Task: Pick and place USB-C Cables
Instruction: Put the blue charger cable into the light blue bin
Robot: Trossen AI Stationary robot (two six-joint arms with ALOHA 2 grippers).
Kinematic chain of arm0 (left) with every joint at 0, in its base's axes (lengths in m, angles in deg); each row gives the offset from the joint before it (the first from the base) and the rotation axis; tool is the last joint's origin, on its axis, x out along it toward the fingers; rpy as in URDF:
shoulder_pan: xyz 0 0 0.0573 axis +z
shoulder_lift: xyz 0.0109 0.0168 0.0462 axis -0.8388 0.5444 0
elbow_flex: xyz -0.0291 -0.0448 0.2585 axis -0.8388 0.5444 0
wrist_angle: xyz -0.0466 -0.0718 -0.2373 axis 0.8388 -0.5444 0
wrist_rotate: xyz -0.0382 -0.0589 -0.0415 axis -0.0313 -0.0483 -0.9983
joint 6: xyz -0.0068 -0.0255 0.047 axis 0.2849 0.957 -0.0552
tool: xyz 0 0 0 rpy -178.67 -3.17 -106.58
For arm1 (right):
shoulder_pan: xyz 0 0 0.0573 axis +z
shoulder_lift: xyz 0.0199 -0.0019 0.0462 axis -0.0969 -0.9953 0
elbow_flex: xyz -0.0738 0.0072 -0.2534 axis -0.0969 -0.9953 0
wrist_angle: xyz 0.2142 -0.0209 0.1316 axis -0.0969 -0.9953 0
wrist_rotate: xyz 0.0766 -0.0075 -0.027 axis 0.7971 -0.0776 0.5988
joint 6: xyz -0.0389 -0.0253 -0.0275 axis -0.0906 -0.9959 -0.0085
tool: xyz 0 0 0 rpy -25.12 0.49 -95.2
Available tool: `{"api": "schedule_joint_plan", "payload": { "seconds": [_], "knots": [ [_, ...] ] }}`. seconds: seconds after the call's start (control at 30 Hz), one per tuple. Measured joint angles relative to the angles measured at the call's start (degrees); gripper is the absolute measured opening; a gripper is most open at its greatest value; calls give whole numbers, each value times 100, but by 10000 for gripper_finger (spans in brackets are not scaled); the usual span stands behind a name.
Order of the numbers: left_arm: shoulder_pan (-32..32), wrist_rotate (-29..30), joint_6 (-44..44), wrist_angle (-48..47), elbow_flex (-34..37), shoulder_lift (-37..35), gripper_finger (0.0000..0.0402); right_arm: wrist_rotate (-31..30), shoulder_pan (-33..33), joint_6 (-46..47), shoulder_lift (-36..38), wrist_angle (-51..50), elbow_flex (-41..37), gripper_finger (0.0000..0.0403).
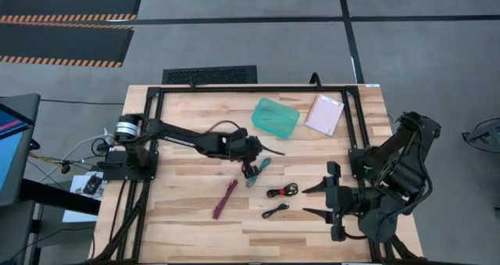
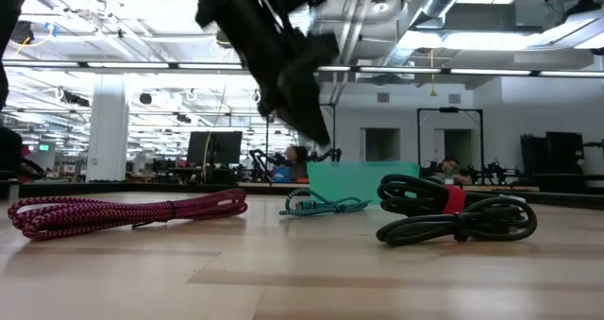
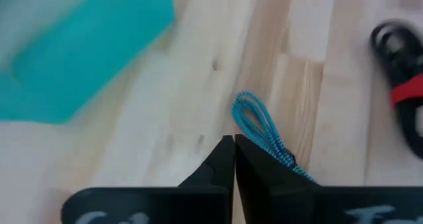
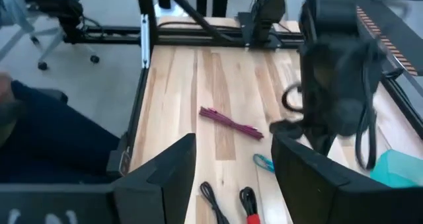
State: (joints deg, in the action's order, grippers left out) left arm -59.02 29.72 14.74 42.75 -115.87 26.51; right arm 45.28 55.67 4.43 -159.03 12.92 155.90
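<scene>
Four USB-C cables lie flat on the wooden table: a light blue one (image 1: 260, 171) (image 3: 261, 128), a magenta one (image 1: 225, 198), a black one with a red band (image 1: 283, 191) and an all-black one (image 1: 275, 210). My left gripper (image 1: 249, 170) (image 3: 233, 146) is shut and holds nothing. It hangs above the table just beside the light blue cable (image 2: 321, 205), which rests on the wood below its tips (image 2: 321, 136). My right gripper (image 1: 316, 201) (image 4: 231, 178) stands open near the table's right side, raised, with nothing between its fingers.
A teal tray (image 1: 275, 116) and a pale pink packet (image 1: 324, 114) lie at the far side of the table. A black frame (image 1: 258, 87) runs round the table's edges. Bare wood lies near the front edge.
</scene>
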Motion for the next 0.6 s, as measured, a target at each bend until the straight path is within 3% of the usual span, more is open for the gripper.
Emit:
{"api": "schedule_joint_plan", "payload": {
  "seconds": [0.23,0.37,0.47,0.6],
  "knots": [
    [-133,142,-17,-111,315,-1167,0,-142,4,23,41,-26,0,221],
    [-226,172,224,120,704,-1438,4,-142,0,211,14,-51,0,221],
    [-332,212,194,550,972,-1406,28,-139,0,294,-9,-69,0,221],
    [-450,-59,184,1151,1132,-1189,89,-125,0,305,-16,-22,0,221]
  ]
}}
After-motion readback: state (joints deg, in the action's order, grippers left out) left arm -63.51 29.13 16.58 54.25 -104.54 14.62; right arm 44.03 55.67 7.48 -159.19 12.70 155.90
